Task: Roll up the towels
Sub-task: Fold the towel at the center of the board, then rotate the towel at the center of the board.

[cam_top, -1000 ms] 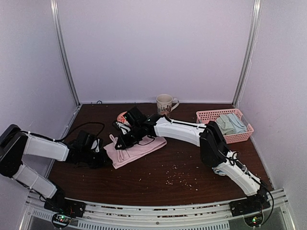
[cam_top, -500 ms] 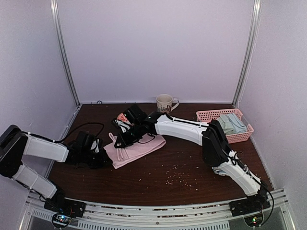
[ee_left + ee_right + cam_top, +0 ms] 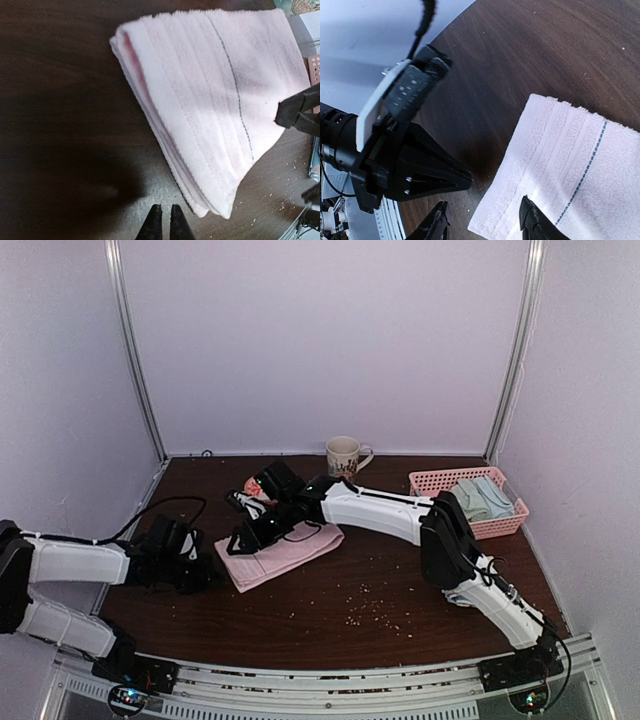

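Observation:
A pale pink towel (image 3: 283,551) lies folded flat on the dark table, its layered edge facing my left gripper (image 3: 162,223). That gripper is shut with nothing in it, just short of the towel's near corner (image 3: 215,206). My right gripper (image 3: 485,227) stands open over the towel's (image 3: 570,165) left corner, one finger over the cloth and the other over bare table. From above, the right gripper (image 3: 243,538) sits at the towel's left end, close to the left gripper (image 3: 212,575). Sage green and pale blue towels (image 3: 482,496) lie in the basket. A patterned bowl (image 3: 254,486) shows behind the right wrist.
A pink lattice basket (image 3: 437,481) stands at the back right. A mug (image 3: 343,455) stands near the back wall. Crumbs (image 3: 368,612) are scattered on the table in front of the towel. The left gripper's body (image 3: 405,165) fills the left of the right wrist view.
My right gripper has opened and let go of the towel's left corner, which now lies flat. The left arm has shifted a little to the left.

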Controlling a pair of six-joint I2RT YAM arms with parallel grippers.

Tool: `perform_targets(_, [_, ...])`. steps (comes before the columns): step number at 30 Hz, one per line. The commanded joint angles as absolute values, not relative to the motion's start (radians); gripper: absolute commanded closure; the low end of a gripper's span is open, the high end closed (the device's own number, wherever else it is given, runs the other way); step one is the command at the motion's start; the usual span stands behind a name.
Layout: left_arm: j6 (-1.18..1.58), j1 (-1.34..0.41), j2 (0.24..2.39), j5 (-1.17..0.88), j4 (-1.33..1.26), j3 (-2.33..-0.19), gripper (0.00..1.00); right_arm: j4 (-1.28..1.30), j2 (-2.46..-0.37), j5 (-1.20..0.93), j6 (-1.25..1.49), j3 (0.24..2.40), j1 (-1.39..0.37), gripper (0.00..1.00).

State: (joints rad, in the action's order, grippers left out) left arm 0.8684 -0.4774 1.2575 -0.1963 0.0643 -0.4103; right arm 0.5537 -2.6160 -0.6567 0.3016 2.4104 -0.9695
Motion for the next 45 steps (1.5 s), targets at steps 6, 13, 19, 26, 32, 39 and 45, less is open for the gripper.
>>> perform_targets(6, [0.796, -0.471, 1.07, -0.076, 0.114, -0.554, 0.89, 0.506, -2.382, -0.672, 0.159, 2.238, -0.76, 0.53])
perform_targets(13, [0.697, -0.475, 1.452, -0.282, -0.035, -0.705, 1.0, 0.535, -2.454, -0.693, 0.031, 2.207, -0.667, 0.68])
perform_targets(19, [0.667, -0.477, 1.636, -0.433, -0.064, -0.688, 1.0, 0.559, -2.497, -0.643, -0.047, 2.132, -0.666, 0.74])
perform_targets(26, [0.608, -0.476, 1.651, -0.365, 0.042, -0.696, 1.0, 0.62, -2.385, -0.558, -0.148, 1.878, -0.659, 0.81])
perform_targets(32, [0.478, -0.459, 1.744, -0.256, 0.238, -0.893, 1.0, 0.636, -2.201, -0.649, -0.111, 1.52, -0.719, 0.84])
perform_targets(39, [0.36, -0.462, 1.681, -0.369, 0.259, -1.054, 0.98, 0.678, -2.03, -0.863, -0.119, 1.52, -0.851, 0.68])
perform_targets(45, [0.401, -0.488, 1.618, -0.508, 0.209, -0.965, 0.97, 0.701, -1.975, -0.898, -0.161, 1.558, -0.741, 0.64])
